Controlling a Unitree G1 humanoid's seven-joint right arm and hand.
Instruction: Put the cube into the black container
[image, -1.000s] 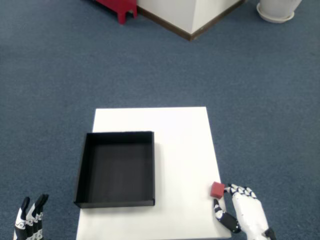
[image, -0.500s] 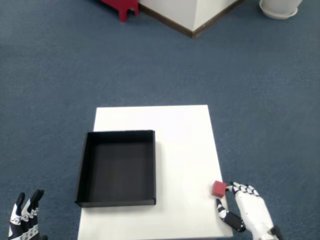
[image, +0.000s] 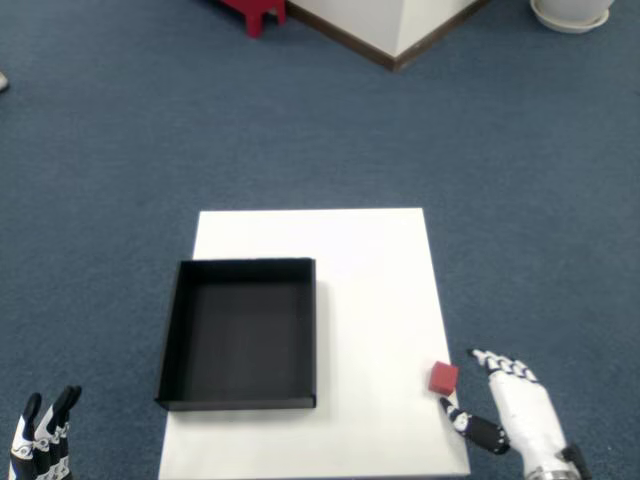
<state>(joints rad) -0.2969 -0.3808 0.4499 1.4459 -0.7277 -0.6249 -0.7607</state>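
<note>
A small red cube (image: 443, 377) rests on the white table (image: 370, 280) near its right edge, toward the front. An empty black container (image: 240, 333) sits on the table's left half. My right hand (image: 513, 415) hovers just right of the cube at the table's corner, fingers spread and thumb below the cube, with a small gap to the cube. It holds nothing. The left hand (image: 40, 443) shows only its fingertips at the bottom left, off the table.
Blue carpet surrounds the table. A white wall corner with brown skirting (image: 395, 30) stands far back, a red object (image: 258, 10) to its left and a white pot base (image: 572, 12) at top right.
My right hand has drawn slightly right and up, away from the cube it was touching. The whole view has shifted a little; the left hand sank lower.
</note>
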